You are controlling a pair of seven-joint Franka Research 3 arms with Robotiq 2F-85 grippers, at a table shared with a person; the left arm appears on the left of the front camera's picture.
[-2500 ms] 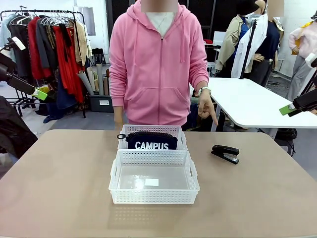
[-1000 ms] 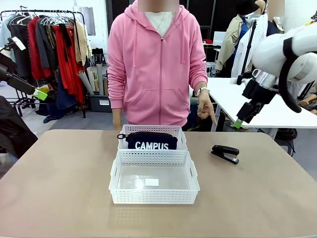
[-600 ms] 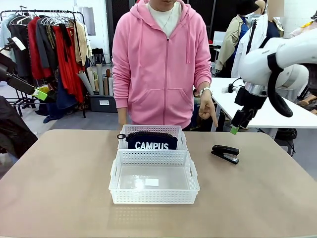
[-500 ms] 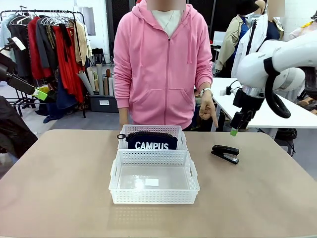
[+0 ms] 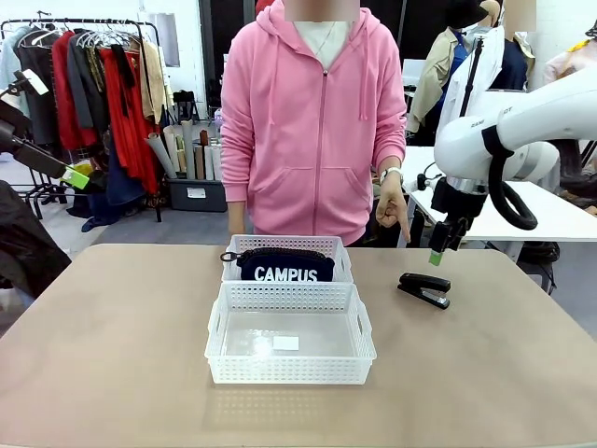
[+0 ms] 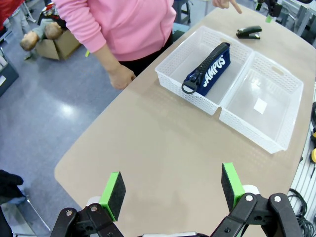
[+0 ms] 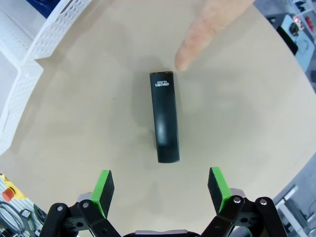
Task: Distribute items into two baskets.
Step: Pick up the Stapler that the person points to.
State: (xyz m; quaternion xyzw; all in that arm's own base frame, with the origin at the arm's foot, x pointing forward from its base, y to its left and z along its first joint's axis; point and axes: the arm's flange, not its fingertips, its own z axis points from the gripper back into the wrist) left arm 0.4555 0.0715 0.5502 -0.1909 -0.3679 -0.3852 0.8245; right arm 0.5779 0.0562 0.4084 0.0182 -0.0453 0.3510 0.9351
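Hovering straight above the black stapler (image 5: 424,288), your right gripper (image 5: 436,254) hangs released, green pads spread wide, nothing between them. In the right wrist view the stapler's long body runs between the two pads, so the jaws look set to close across its narrow sides; I read that as an approach to pick it up, not yet a grasp. The person's hand (image 5: 392,207) points a finger down at the stapler's far end, close to it but apart, most likely marking it as the next item. The stapler lies flat on the bare desk (image 5: 121,355), outside either container. Left of the stapler, clear of it, stand the two white lattice baskets, butted long side to long side. The far basket (image 5: 280,242), on the person's side, holds the navy CAMPUS pouch (image 5: 284,266), resting on its long edge with the zip on top and lying along the basket's length. The near basket (image 5: 289,371), on your side, holds no item; a small white label shows on its floor. One item each seems to be the plan, so the near basket is the likely home for the stapler. Your left gripper (image 6: 170,190) waits well away from the stapler, beyond the baskets, high above the desk's corner, also released and empty, out of the working path.
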